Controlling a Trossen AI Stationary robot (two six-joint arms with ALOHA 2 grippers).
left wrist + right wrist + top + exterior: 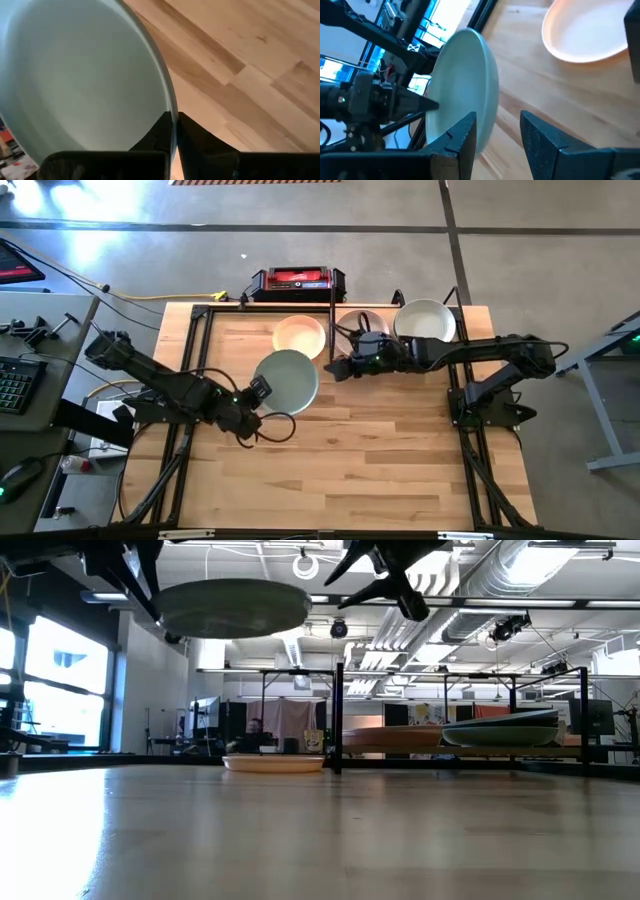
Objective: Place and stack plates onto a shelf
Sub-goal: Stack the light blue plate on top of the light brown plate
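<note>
A pale green plate (288, 378) hangs above the table's middle, with my left gripper (258, 392) shut on its near-left rim. My right gripper (333, 368) stands open just off the plate's right rim, apart from it; the low view shows a gap between them. A beige plate (300, 335) rests bottom-down on the wood inside the shelf's black rod frame (332, 310), left of its upright divider. Right of the divider sit a pinkish plate (358, 320), partly under my right arm, and an off-white plate (425, 320). My left gripper pinches the green plate's rim (172, 112) between its two fingers, one on the hollow side and one on the underside. The fingers come slanting down from the table's near-left side. The plate is lifted clear of the table and lies nearly level in the low view (232, 605).
A red-and-black box (297, 280) stands past the table's far edge. The shelf's rods (338, 720) rise across the far part of the table. Bare wood (350, 470) spreads over the near half. A side desk with a keyboard (12, 380) lies to the left.
</note>
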